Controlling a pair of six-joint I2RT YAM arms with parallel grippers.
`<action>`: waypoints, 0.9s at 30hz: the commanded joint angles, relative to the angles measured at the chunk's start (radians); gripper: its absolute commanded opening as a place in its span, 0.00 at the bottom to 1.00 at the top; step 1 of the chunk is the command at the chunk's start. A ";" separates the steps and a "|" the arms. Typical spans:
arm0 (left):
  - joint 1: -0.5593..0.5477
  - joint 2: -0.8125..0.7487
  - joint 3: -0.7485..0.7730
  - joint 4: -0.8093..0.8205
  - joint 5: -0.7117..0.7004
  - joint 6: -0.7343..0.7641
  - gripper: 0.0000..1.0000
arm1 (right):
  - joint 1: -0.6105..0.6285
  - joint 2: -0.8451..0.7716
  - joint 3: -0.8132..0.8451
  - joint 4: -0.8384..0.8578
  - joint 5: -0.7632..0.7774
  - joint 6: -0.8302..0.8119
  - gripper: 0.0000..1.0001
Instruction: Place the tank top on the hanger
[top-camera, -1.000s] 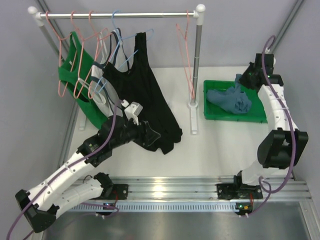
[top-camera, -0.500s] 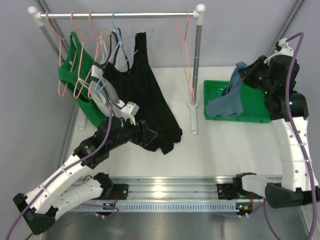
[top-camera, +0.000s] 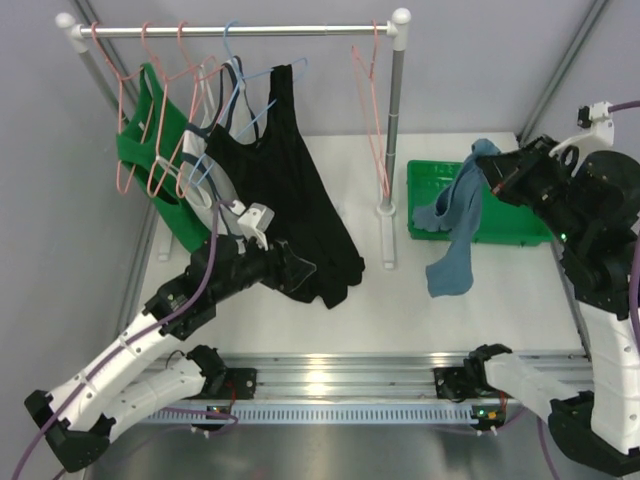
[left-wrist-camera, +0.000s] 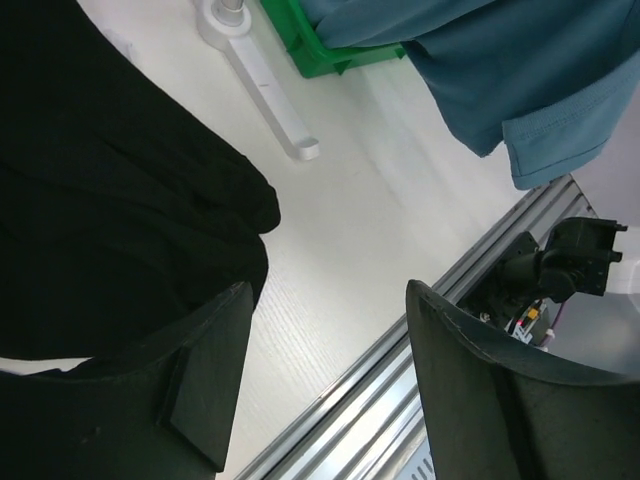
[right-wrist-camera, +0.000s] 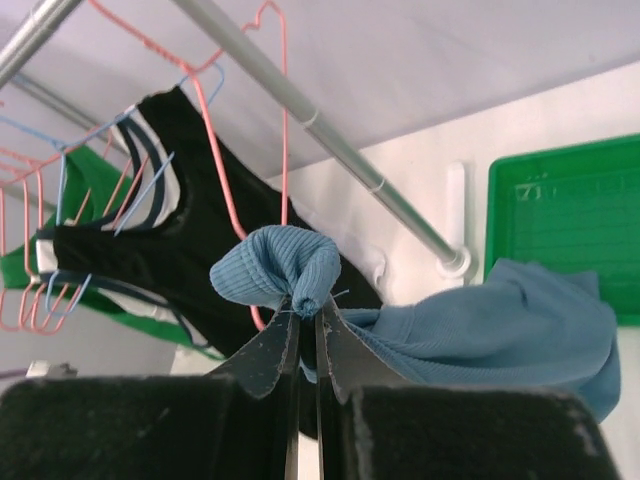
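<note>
The dusty blue tank top hangs in the air over the left end of the green tray, its lower end dangling past the tray's near edge. My right gripper is shut on a bunched strap of the tank top, seen between the closed fingertips of the right gripper. The salmon-pink hanger hangs empty at the right end of the rail, and the hanger shows just behind the strap. My left gripper is open and empty beside the black top's hem; the left gripper shows bare table between its fingers.
A black top, a green top and a white top hang on other hangers along the rail. The rack's right post and foot stand between the black top and the tray. A metal rail runs along the table's near edge.
My right arm has lifted the tank top out of the tray and drawn it up and nearer, so the fabric now hangs free. The left arm has barely moved.
</note>
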 joint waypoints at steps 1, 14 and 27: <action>-0.004 -0.004 -0.044 0.125 0.053 -0.071 0.68 | 0.039 -0.077 -0.130 0.087 -0.055 0.075 0.00; -0.367 0.398 -0.367 1.080 -0.210 -0.262 0.73 | 0.080 -0.172 -0.321 0.119 -0.024 0.098 0.00; -0.417 0.947 -0.162 1.533 -0.237 -0.180 0.74 | 0.082 -0.122 -0.195 0.020 -0.024 0.063 0.00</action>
